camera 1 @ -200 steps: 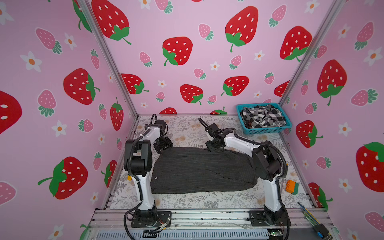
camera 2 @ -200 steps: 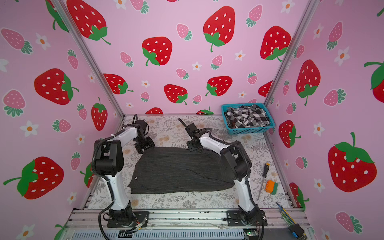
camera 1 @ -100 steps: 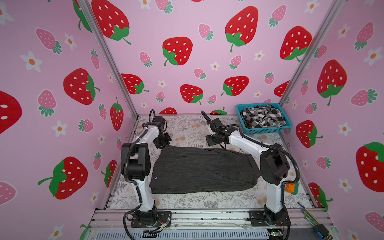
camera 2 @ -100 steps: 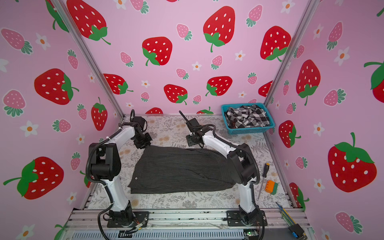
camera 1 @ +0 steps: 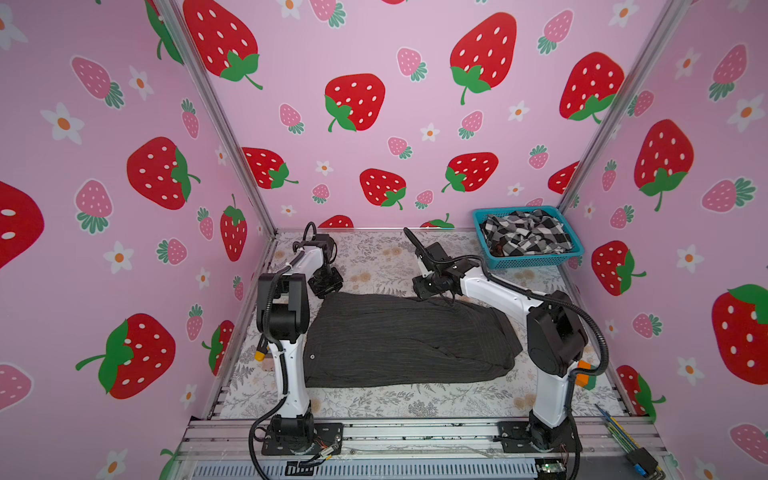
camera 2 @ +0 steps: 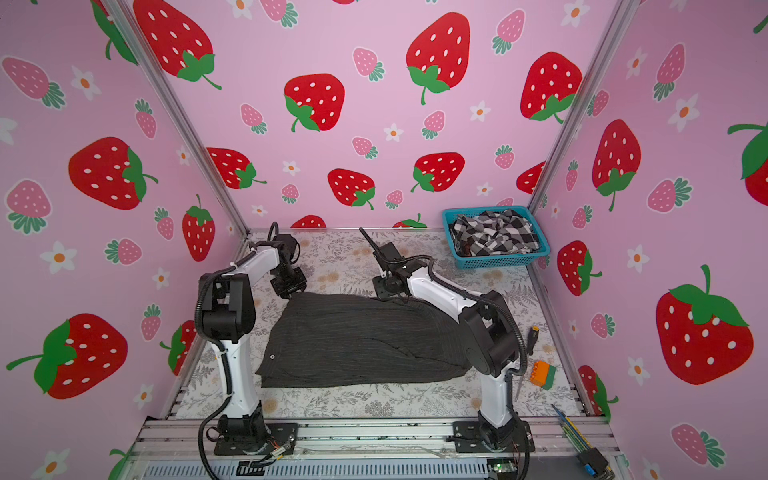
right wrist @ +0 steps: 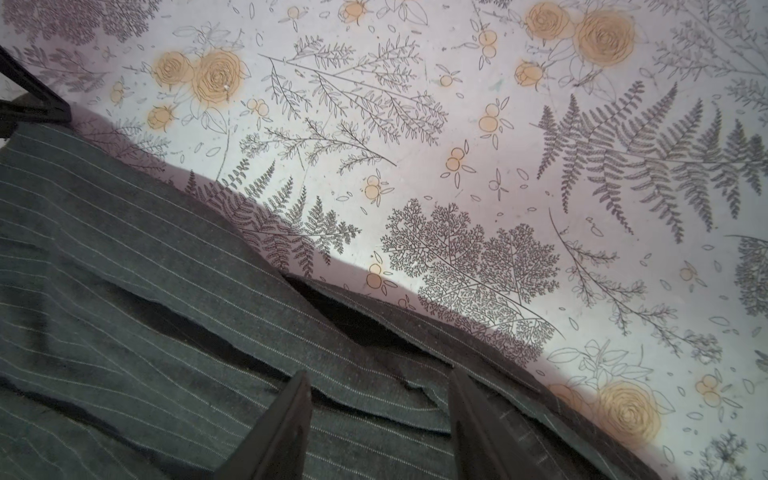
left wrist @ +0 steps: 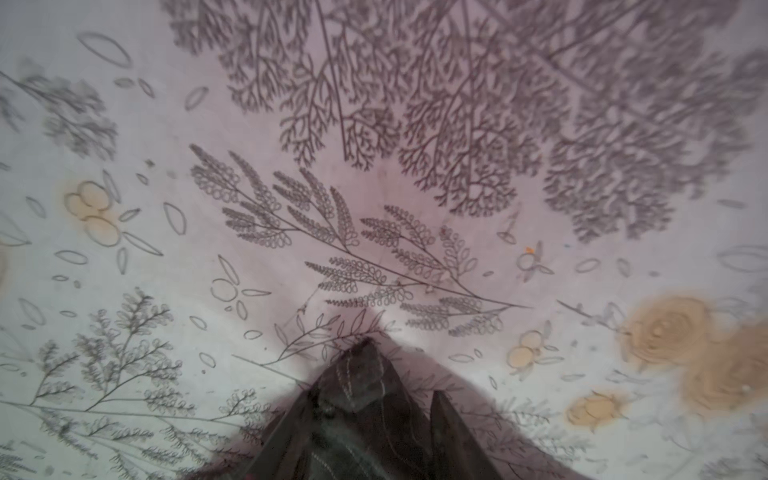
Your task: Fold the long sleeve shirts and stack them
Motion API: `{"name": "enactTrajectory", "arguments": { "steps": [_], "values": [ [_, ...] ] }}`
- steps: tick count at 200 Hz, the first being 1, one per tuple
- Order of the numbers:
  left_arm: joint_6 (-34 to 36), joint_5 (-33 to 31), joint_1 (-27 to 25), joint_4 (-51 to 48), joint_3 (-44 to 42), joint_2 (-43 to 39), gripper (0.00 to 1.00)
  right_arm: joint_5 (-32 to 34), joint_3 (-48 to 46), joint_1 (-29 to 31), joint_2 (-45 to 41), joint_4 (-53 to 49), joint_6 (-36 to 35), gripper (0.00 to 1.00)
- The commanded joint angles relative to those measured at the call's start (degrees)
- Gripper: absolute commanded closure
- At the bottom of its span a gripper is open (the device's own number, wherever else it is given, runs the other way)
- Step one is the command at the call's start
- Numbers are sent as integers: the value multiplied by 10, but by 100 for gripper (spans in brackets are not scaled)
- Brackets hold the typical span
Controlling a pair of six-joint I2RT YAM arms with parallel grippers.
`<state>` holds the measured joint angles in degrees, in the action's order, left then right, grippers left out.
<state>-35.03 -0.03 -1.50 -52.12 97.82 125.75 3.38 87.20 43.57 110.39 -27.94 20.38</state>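
A dark charcoal pinstriped long sleeve shirt (camera 1: 407, 340) (camera 2: 357, 340) lies spread across the middle of the table in both top views. My left gripper (camera 1: 328, 284) (camera 2: 291, 286) sits at its far left corner. In the left wrist view the left gripper (left wrist: 378, 386) is closing on that bunched corner (left wrist: 361, 374), which peaks between the fingers. My right gripper (camera 1: 428, 286) (camera 2: 384, 289) hovers low over the shirt's far edge. In the right wrist view the right gripper (right wrist: 380, 374) is open, its fingers straddling flat cloth folds (right wrist: 124, 249). A black-and-white checked shirt (camera 1: 525, 232) (camera 2: 494, 232) lies crumpled in the basket.
A teal basket (camera 1: 536, 262) (camera 2: 498, 262) stands at the back right corner. A screwdriver (camera 2: 532, 336) and an orange-green block (camera 2: 542, 374) lie by the right arm's base. Pink strawberry walls close in three sides. The floral tablecloth (right wrist: 457, 166) shows beyond the shirt.
The left jaws have narrowed onto the shirt's far left corner. The right gripper lifted a little toward the back.
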Motion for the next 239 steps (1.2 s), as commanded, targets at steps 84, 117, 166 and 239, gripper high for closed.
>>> {"name": "enactTrajectory", "arguments": {
  "steps": [84,117,166,239],
  "values": [
    [-55,-42,-5,12,-80,-177,100,7,29,3,-6,-2,5,38],
    [-77,-39,-38,22,-194,-306,100,-14,84,3,28,-11,-21,26],
    [-178,45,-89,70,-444,-473,100,-69,142,14,92,-17,-60,21],
    [-208,43,-90,58,-542,-538,100,-6,186,79,194,-3,-101,25]
  ]
}}
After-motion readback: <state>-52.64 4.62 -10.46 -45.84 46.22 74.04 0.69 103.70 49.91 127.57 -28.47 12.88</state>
